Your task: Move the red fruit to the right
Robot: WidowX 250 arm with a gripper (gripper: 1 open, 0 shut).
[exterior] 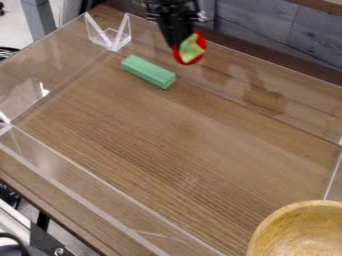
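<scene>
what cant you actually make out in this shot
- Gripper: its upper part and the arm are cut off by the top edge of the camera view.
- Strawberry: partly covered by the gripper; its leafy end is too small and blurred to read.
- Wooden bowl: cut off by the bottom right corner.
- Green block: its underside is hidden.

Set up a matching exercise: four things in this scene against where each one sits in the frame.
Things:
1. red fruit
2. green block
3. wooden bowl
4. end effector

Places:
A. bottom right corner, partly cut off
B. flat on the wooden tabletop, upper left of centre
C. top centre, reaching down from above
D. held off the table, just right of the block

Pairs: 1-D, 2-B, 3-A, 4-C
</scene>
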